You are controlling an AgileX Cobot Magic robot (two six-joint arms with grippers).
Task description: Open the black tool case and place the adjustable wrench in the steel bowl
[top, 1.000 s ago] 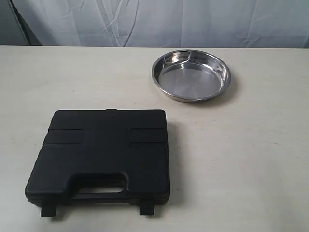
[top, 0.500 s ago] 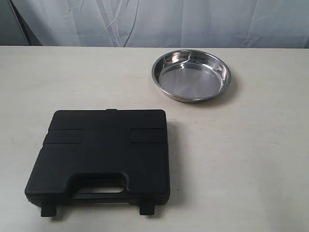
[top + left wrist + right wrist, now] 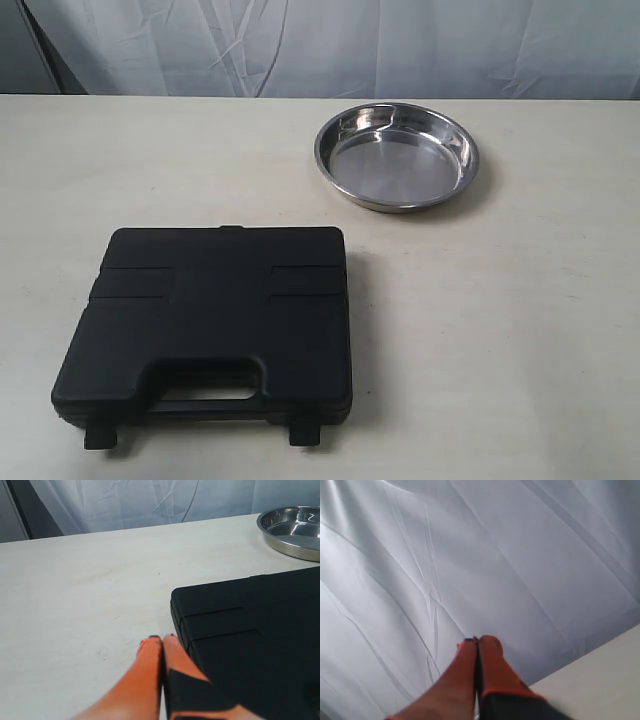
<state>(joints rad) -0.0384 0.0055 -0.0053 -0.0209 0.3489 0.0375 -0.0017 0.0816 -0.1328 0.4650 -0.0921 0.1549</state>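
Note:
The black tool case (image 3: 210,330) lies closed and flat on the pale table, its handle and two latches toward the front edge. The case (image 3: 250,630) also fills one side of the left wrist view. The steel bowl (image 3: 397,156) sits empty behind and to the right of the case; its rim (image 3: 292,527) shows in the left wrist view. The adjustable wrench is hidden. My left gripper (image 3: 162,639) is shut with nothing in it, close to a corner of the case. My right gripper (image 3: 477,640) is shut, empty, pointing at the white curtain. Neither gripper appears in the exterior view.
A white curtain (image 3: 330,45) hangs behind the table's far edge. A dark upright post (image 3: 30,510) stands at the curtain's side. Bare tabletop (image 3: 520,320) lies right of the case and in front of the bowl.

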